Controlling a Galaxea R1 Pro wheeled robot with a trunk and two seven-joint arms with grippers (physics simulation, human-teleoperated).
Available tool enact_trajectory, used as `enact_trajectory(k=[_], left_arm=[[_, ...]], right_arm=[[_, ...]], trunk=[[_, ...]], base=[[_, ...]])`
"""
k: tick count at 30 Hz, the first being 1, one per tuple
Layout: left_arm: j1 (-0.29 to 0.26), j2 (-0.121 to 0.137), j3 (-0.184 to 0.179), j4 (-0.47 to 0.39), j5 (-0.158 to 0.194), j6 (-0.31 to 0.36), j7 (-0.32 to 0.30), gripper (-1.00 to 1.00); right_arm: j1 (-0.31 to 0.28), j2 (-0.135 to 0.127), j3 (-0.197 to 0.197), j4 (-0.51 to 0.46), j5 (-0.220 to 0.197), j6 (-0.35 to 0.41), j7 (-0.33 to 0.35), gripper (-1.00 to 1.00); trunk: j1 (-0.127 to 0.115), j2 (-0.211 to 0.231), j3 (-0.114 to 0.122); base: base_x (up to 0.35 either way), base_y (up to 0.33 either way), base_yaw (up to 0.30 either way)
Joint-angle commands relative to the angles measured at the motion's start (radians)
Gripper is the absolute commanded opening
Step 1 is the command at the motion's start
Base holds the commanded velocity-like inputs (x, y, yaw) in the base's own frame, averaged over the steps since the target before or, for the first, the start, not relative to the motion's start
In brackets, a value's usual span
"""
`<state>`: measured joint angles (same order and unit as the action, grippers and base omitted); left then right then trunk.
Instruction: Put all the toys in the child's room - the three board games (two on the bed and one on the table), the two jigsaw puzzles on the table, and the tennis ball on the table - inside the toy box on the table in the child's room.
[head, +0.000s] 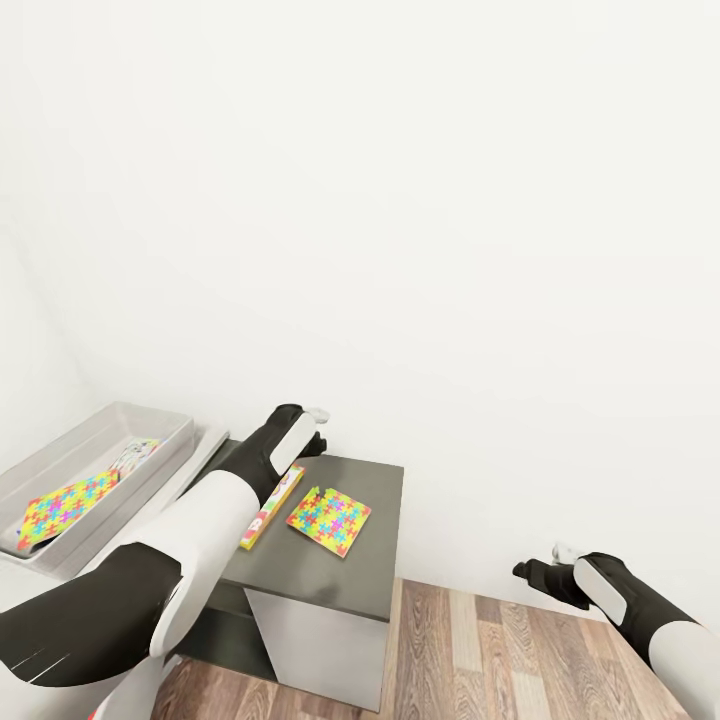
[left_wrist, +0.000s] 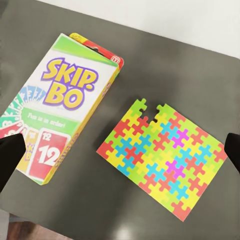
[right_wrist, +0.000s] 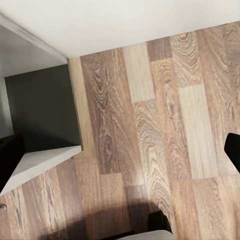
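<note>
Left tool (head: 318, 428) is held over the dark grey side unit (head: 330, 570) of the desk, near its back edge by the white wall (head: 400, 200). In the left wrist view its two dark fingertips (left_wrist: 10, 155) are spread wide at opposite edges, nothing gripped between them. Directly below, a board game (left_wrist: 55, 107) is seen lying flat on the dark top, cover marked "SKIP-BO", yellow-green with red. Just beside it, not touching, a jigsaw puzzle (left_wrist: 162, 155) lies flat, with a notch in one edge. In the head view the board game (head: 272, 508) is partly hidden by the left forearm, and the puzzle (head: 329, 519) sits to its right.

Further left, the toy box (head: 100, 425) is seen on the higher pale desk top (head: 205, 450). A second jigsaw puzzle (head: 65, 500) lies inside it, with a lighter flat item (head: 135, 455) beyond it in the tray, too small to identify.

Right tool (head: 540, 572) is held well apart from the desk, low over the wood floor (head: 480, 650). In the right wrist view its fingertips (right_wrist: 10, 160) are spread wide, empty, with floor planks (right_wrist: 150, 125) and the corner of the grey unit (right_wrist: 42, 110) below.
</note>
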<state>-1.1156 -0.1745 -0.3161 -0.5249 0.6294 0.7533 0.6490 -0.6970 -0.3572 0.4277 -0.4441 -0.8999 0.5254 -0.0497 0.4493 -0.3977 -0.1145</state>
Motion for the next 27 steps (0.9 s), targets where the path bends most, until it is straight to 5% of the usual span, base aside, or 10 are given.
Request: enact_trajectory(k=[1,16,27], left_arm=[[-0.001,0.0,-0.003,0.0,0.009,0.001,0.009,1.0],[-0.001,0.0,-0.002,0.003,0.01,-0.001,-0.016,1.0],[-0.001,0.0,-0.003,0.103,-0.003,-0.106,-0.101,1.0]], right_arm=[[-0.001,-0.001,0.007,-0.002,-0.008,0.002,-0.005,1.0],[-0.001,-0.002,0.006,-0.002,-0.008,0.004,-0.004,1.0],[-0.001,0.004,0.008,-0.002,-0.008,0.004,-0.005,1.0]], trunk=[[0.001,-0.002,-0.002],[0.001,-0.002,-0.013],[0.001,-0.002,-0.031]], base=[[0.0,0.0,0.0],[0.0,0.0,0.0],[0.0,0.0,0.0]])
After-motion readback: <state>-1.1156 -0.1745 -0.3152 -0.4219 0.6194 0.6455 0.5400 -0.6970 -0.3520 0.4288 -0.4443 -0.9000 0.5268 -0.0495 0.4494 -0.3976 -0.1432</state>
